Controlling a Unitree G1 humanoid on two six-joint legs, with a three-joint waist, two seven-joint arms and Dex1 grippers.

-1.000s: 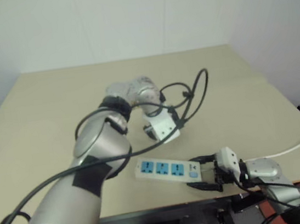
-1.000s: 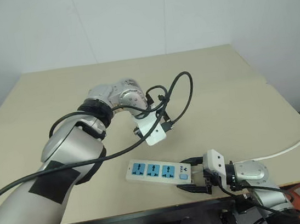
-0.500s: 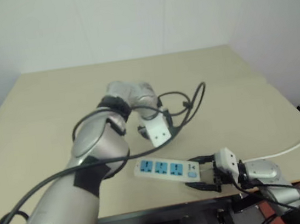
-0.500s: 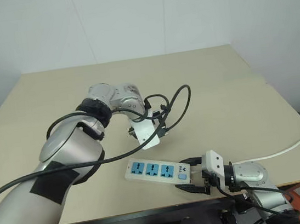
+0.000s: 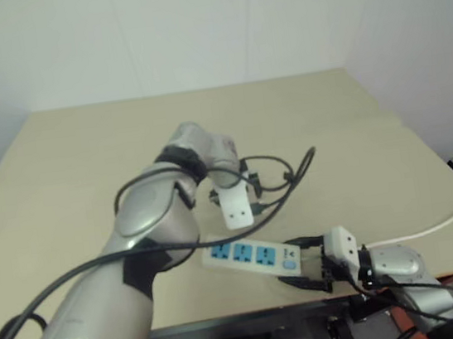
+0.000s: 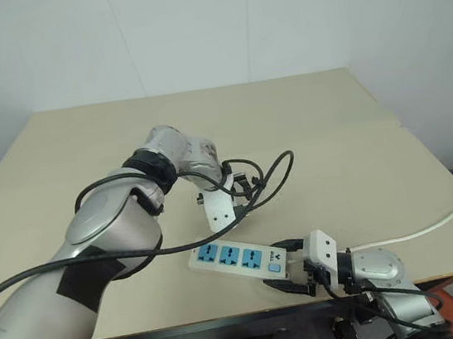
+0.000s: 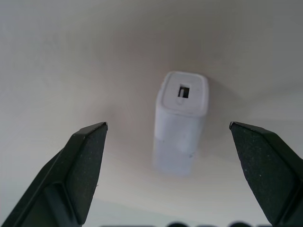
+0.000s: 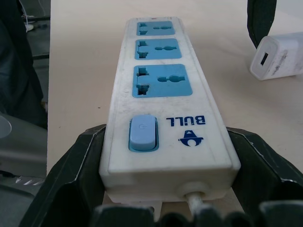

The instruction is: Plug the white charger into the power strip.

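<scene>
White power strip, blue sockets; white charger.

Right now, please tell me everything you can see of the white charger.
The charger is a small white block with rounded edges, plastic by its look. One end face carries a small dark rectangular port. It lies on its side on the beige table, apart from the strip, with no cable in it. The open left gripper hangs above it, one finger on each side, not touching it.
</scene>
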